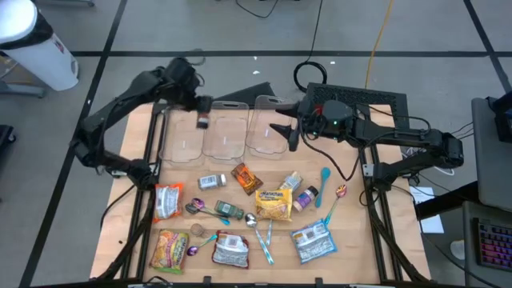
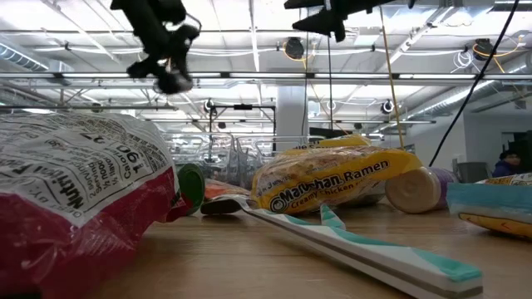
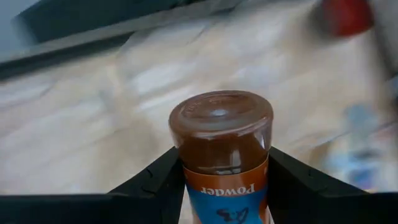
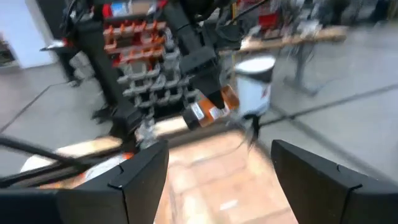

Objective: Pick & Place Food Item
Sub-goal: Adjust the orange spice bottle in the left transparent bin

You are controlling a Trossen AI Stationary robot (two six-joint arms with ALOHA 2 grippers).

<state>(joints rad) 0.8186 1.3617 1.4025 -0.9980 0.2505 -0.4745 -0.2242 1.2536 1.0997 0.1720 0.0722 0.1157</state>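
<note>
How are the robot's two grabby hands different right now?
The left gripper is shut on a spice jar with a black lid; the right gripper is open and holds nothing. The left gripper hangs above the clear bins at the left bin, while the right gripper sits by the rightmost bin. Both are dark, have two fingers, and are raised off the table.

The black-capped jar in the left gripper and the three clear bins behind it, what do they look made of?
Black-capped spice jar: apparently glossy plastic, given the base's sheen; the label looks like paper or film. Clear bins: likely transparent rigid plastic, since the table shows through.
</note>
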